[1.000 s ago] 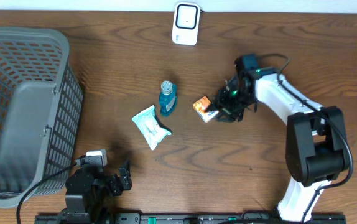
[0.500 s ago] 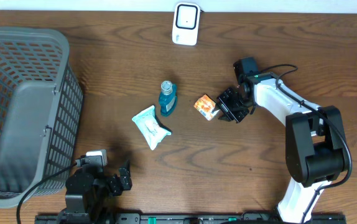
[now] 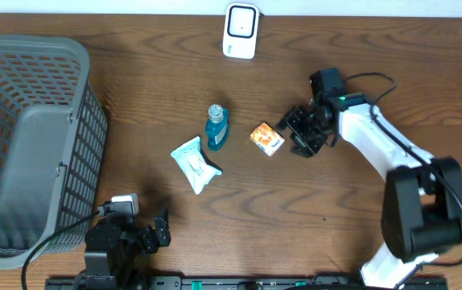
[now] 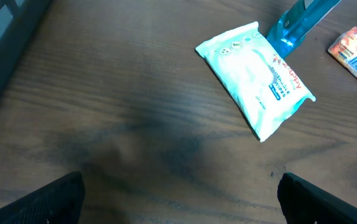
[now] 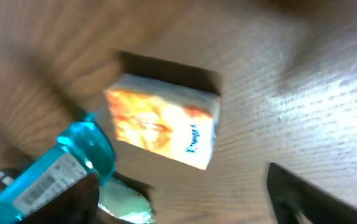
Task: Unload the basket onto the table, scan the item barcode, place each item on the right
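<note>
Our right gripper [image 3: 294, 135] stands open, empty, beside the orange cardboard box [image 3: 267, 138]. We should grip its edges, leaving the barcode [image 4: 354, 62] clear for the white scanner [image 3: 241, 31].

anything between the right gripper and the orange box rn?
Nothing: overhead shows only a short bare strip of table between the right gripper and the orange box.
</note>
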Available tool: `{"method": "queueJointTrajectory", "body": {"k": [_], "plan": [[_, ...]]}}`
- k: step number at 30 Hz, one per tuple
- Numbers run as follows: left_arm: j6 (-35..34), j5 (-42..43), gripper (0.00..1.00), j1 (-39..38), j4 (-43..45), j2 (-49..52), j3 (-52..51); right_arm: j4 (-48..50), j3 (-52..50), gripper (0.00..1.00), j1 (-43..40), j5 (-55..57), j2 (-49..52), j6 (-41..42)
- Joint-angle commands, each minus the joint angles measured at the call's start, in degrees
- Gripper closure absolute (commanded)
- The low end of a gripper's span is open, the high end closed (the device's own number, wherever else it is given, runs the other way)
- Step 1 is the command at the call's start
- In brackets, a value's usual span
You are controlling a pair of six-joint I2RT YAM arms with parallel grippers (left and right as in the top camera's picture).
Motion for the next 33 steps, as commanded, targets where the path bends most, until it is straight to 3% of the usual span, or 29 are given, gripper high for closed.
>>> {"method": "queueJointTrajectory", "body": {"k": [1, 3, 4, 8, 18, 20, 23, 30, 33], "plan": [[-0.04, 0.7, 0.01, 0.2, -1.97, -0.09, -0.42, 0.96, -0.24, 0.14, 1.73, 5.53, 0.44, -0.72], [-0.04, 0.7, 0.01, 0.2, -1.97, -0.09, -0.42, 1.73, -0.26, 0.21, 2.67, 5.49, 1.84, -0.72], [-0.04, 0.7, 0.01, 0.2, -1.97, -0.09, -0.42, 2.6, -0.26, 0.32, 3.52, 5.81, 3.26, -0.7], [-0.04, 0.7, 0.01, 0.2, -1.97, -0.09, -0.42, 5.44, -0.26, 0.56, 4.39, 6.78, 6.58, -0.28], [-0.04, 0.72, 0.01, 0.2, -1.97, -0.09, -0.42, 6.97, -0.39, 0.56, 4.92, 10.93, 11.39, 3.17], [-0.04, 0.7, 0.01, 0.2, -1.97, -0.09, -0.42, 7.37, -0.39, 0.69, 5.33, 11.02, 13.03, 3.17], [-0.04, 0.7, 0.01, 0.2, -1.97, -0.09, -0.42, 7.04, -0.39, 0.98, 6.25, 10.99, 15.26, 2.69], [-0.04, 0.7, 0.01, 0.2, -1.97, -0.09, -0.42, 2.69, -0.5, 0.99, 6.93, 9.05, 16.5, -0.15], [-0.04, 0.7, 0.01, 0.2, -1.97, -0.09, -0.42, -0.26, -0.46, 0.99, 5.07, 0.42, 14.34, -4.39]]}}
